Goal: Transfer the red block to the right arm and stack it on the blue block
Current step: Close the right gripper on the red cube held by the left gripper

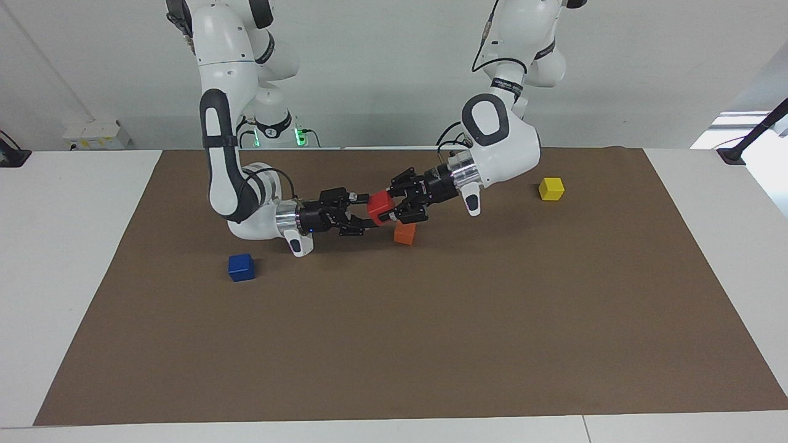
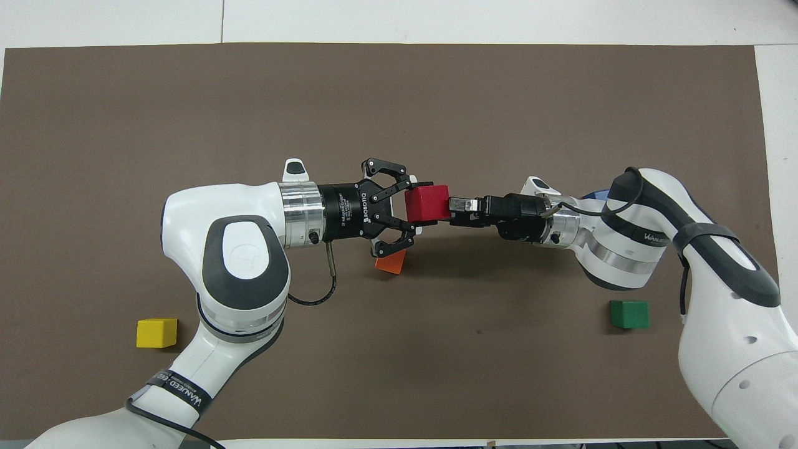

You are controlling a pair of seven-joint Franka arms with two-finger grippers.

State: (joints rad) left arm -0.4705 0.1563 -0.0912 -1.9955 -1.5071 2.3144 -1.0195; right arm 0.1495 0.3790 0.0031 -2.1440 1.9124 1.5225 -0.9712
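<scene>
The red block (image 1: 380,207) (image 2: 430,202) hangs in the air above the brown mat, just over the orange cube. My left gripper (image 1: 394,206) (image 2: 414,206) is shut on it, with its links splayed out to the sides. From the other end my right gripper (image 1: 367,213) (image 2: 458,204) meets the block, open, with one fingertip above and one below the block's free edge. Whether they touch it I cannot tell. The blue block (image 1: 241,267) sits on the mat toward the right arm's end, farther from the robots than the right wrist. The right arm hides most of it in the overhead view.
An orange cube (image 1: 404,234) (image 2: 389,263) lies on the mat under the two grippers. A yellow cube (image 1: 551,189) (image 2: 156,332) rests near the left arm's end. A green cube (image 2: 629,313) sits close to the right arm's base. The brown mat (image 1: 431,344) covers most of the table.
</scene>
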